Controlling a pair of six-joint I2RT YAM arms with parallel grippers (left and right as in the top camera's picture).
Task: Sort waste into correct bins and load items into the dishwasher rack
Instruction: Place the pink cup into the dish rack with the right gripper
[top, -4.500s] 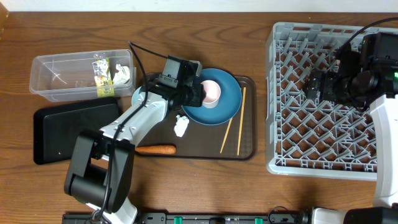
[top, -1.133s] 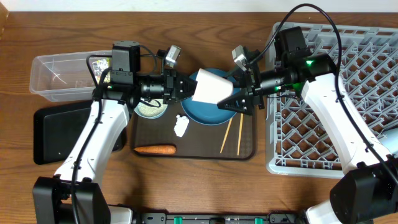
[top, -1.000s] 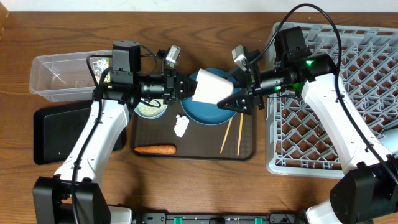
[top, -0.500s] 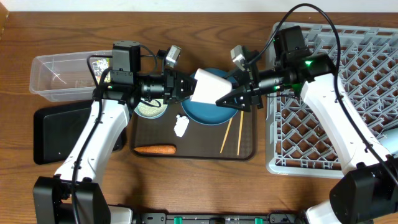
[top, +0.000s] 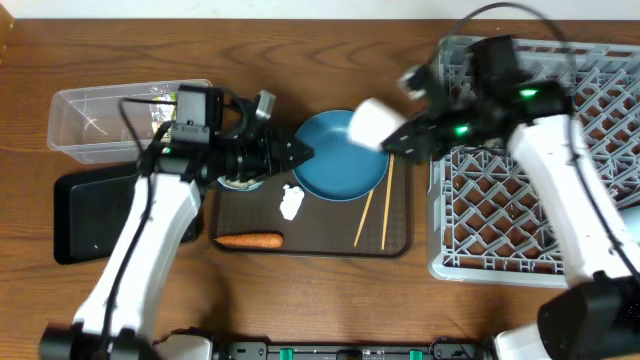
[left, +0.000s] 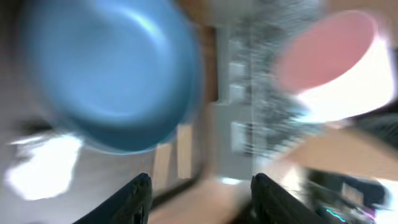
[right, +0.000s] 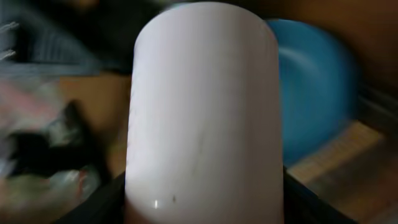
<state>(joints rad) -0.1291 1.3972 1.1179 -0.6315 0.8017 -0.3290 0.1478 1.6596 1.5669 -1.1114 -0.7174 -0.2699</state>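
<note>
The pink-white cup (top: 372, 122) is in the air, lying on its side over the upper right rim of the dark blue plate (top: 335, 172) and just beside the left wall of the dishwasher rack (top: 437, 190). Half a second ago it hung lower and further left, over the middle of the plate, with both arms closed in on it. Now the right gripper (top: 398, 136) alone is grasping it. The right wrist view, though blurred, shows the cup's white side filling the frame between dark fingers, with the plate behind it.

The left gripper (top: 299, 155) has let go and drawn back toward the plate's left edge. Its fingers (left: 138, 198) stand apart with nothing between them, and its own blurred view shows the cup's pink inside off at the upper right, well clear of them. The right arm has swung up and toward the rack since that earlier frame, and both arms are smeared by motion in the overhead view.

Everything else lies as it did. The plate sits on the dark brown serving tray (top: 398, 238), with the chopsticks (top: 375, 205) just to its right, a white paper wad (top: 292, 202) at its lower left edge and the carrot stick (top: 250, 240) along the tray's front edge. The clear tub (top: 90, 112) and the black tray (top: 95, 215) stay on the counter (top: 320, 295) at the left.
</note>
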